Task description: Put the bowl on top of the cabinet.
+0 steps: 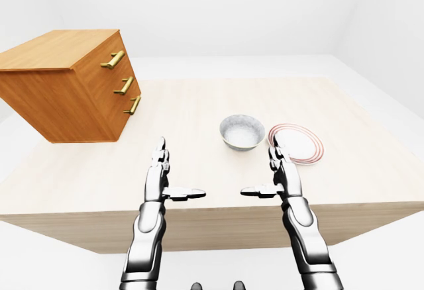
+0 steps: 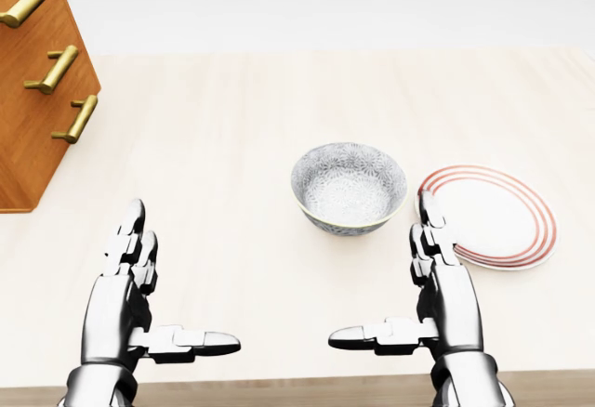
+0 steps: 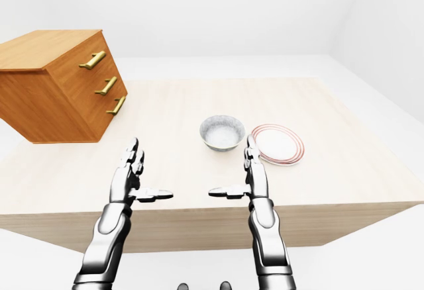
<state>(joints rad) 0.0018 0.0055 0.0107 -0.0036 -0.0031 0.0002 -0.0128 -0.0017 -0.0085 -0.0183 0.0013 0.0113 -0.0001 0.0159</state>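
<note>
A grey patterned bowl (image 2: 349, 187) stands upright on the pale wooden table (image 2: 232, 147), near the middle of the head view. The wooden cabinet (image 1: 63, 81) with three brass handles sits at the table's left; its flat top (image 1: 56, 48) is bare. My left hand (image 2: 149, 295) hovers open over the table's near edge, well left of the bowl and below it in the view. My right hand (image 2: 409, 286) is open too, just below and right of the bowl, fingers stretched, thumb pointing inward. Neither hand touches the bowl.
A white plate with red rings (image 2: 493, 216) lies right of the bowl, close beside my right hand's fingertips (image 2: 428, 210). The table's near edge (image 1: 212, 214) runs just under both wrists. White floor and walls surround the table.
</note>
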